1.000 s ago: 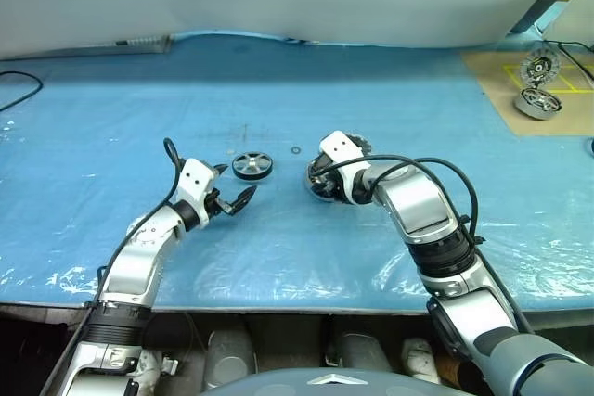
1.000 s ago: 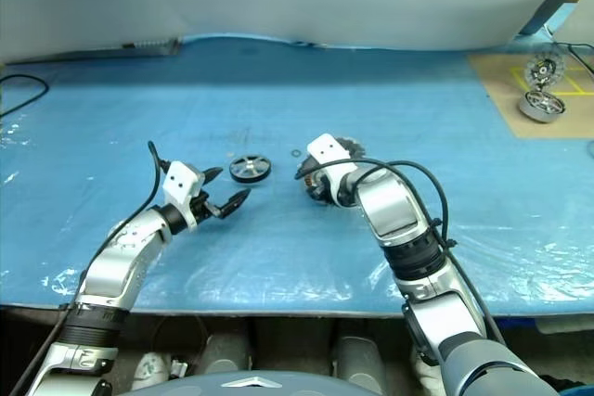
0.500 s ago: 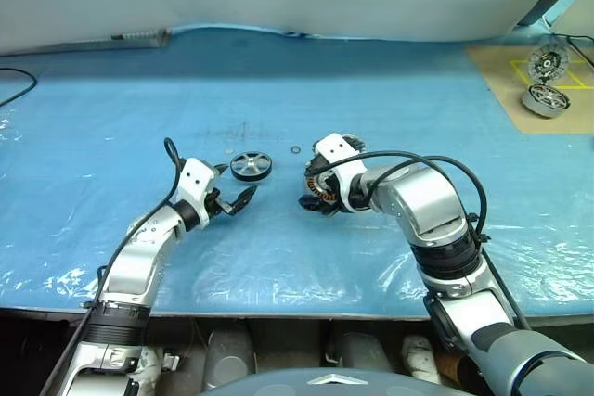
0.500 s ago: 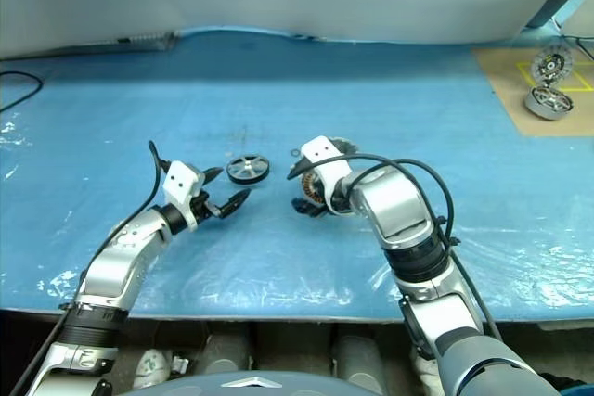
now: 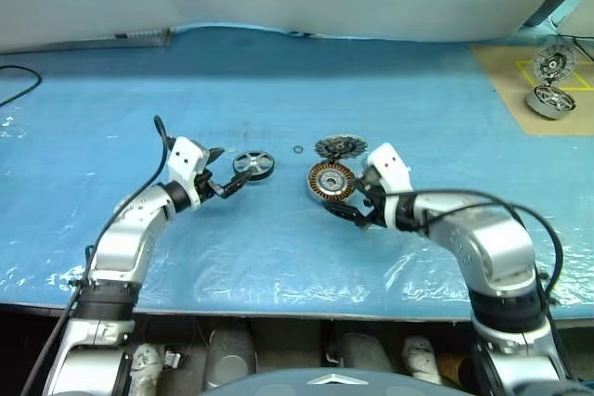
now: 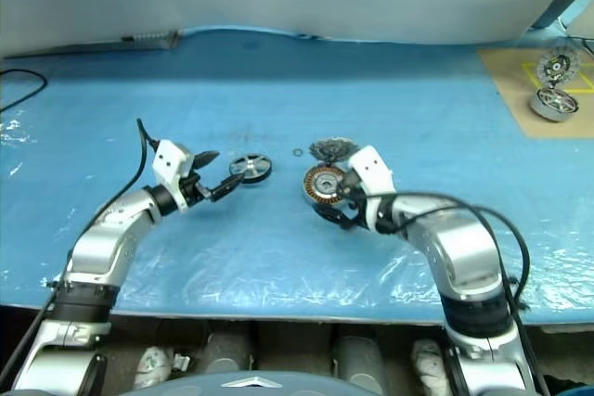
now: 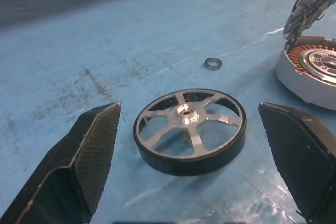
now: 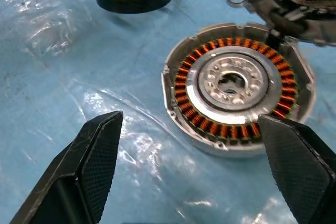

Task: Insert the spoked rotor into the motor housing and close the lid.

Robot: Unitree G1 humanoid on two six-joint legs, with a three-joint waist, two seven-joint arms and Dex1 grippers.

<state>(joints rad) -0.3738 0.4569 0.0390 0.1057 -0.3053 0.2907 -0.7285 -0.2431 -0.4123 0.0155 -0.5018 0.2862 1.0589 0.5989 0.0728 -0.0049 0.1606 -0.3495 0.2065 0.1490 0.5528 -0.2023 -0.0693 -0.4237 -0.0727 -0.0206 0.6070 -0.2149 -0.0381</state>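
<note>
the lid stands tilted up at the far rim of the motor housing, so its slots are hard to make out, and in the right wrist view its upper part is cut off; the right gripper sits just near and right of the housing, its two black fingers spread wide, holding and touching nothing; the left gripper hovers just left of the spoked rotor, fingers equally spread, empty, the rotor lying flat on the blue sheet between them in the left wrist view, with a gap on each side; one rotor, one housing with its copper windings showing, one lid, one tiny loose ring between rotor and housing; two silver wheel-like units rest far right on a brown board.
</note>
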